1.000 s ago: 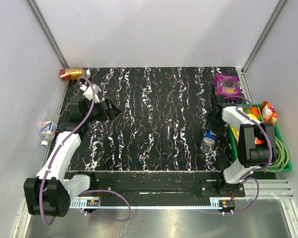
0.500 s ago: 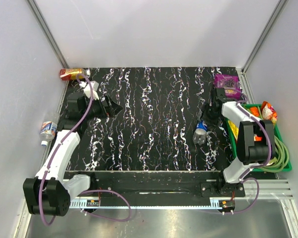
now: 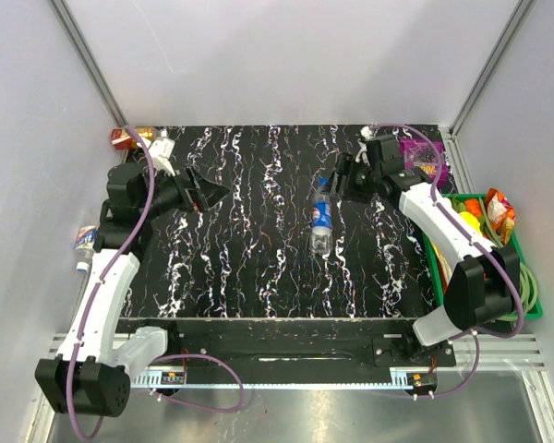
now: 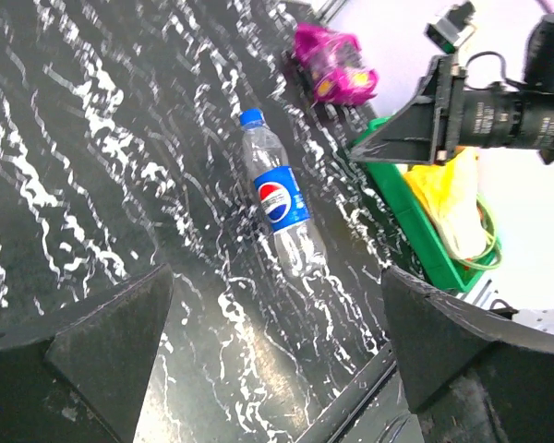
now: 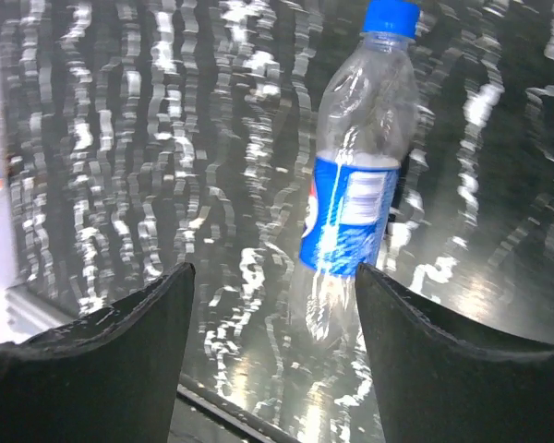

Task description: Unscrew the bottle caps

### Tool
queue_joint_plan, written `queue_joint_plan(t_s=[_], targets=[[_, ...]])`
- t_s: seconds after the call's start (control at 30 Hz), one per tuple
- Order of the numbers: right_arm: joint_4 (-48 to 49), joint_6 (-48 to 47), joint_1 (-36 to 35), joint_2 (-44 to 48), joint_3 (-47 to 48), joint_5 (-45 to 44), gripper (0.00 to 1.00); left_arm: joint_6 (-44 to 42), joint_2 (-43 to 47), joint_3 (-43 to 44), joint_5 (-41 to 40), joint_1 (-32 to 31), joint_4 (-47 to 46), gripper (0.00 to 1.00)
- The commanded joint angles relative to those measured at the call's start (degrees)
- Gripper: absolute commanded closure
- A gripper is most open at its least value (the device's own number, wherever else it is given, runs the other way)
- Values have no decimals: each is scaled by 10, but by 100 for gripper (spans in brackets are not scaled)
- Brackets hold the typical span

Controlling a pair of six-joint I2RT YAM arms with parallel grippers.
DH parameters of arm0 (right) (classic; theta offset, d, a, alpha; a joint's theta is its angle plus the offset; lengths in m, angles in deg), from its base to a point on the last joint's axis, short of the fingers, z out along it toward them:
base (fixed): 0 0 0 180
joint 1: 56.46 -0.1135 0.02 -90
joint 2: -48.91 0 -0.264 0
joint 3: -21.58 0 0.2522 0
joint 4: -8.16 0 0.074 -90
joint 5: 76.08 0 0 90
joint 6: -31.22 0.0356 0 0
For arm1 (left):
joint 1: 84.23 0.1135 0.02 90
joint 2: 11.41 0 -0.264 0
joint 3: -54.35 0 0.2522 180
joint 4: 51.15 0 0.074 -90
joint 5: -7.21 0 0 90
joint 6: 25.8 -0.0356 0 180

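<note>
Far left of the Pepsi bottle (image 3: 321, 227), past the table (image 3: 258, 277) edge, lies the second bottle (image 3: 87, 242). Your left claw (image 3: 217, 196), left of the Pepsi bottle, hangs released. That bottle lies mid-table, blue cap (image 3: 324, 197) on. Just behind it your right claw (image 3: 340, 181) is released, empty.

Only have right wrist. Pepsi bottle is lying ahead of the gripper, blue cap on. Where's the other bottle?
Observer: The second bottle lies off the mat, by the left wall next to the left arm.
Operator: What's the left gripper doing?
Observer: The left gripper is open and empty, hovering over the mat's left part, pointed toward the Pepsi bottle.
Operator: Is my gripper touching the Pepsi?
Observer: No. From above, the right gripper sits apart from it, just past the cap end.
</note>
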State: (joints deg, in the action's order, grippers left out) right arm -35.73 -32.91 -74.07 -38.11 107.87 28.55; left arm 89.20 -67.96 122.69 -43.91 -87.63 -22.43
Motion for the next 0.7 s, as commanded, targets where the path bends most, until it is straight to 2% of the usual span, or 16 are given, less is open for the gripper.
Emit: queue_joint_plan(t_s=[0.0, 0.1, 0.27, 0.33, 0.43, 0.53, 0.57, 0.67], targets=[[78, 30, -44, 21, 64, 53, 25, 7, 25, 49, 54, 3, -4, 1], [111, 38, -61, 26, 83, 48, 25, 12, 29, 51, 72, 4, -6, 1], [77, 7, -63, -9, 106, 9, 23, 9, 21, 45, 86, 3, -1, 1], [66, -5, -63, -33, 110, 6, 17, 8, 15, 34, 82, 3, 0, 1], [31, -13, -64, -77, 136, 12, 12, -6, -3, 11, 46, 3, 0, 1], [25, -8, -65, -81, 130, 1, 4, -27, -49, -4, 6, 3, 5, 1], [25, -9, -65, -76, 124, -7, 0, -35, -75, 4, -13, 1, 26, 1], [24, -17, -65, -61, 110, -30, 0, -82, -153, 63, -76, -17, 107, 1]])
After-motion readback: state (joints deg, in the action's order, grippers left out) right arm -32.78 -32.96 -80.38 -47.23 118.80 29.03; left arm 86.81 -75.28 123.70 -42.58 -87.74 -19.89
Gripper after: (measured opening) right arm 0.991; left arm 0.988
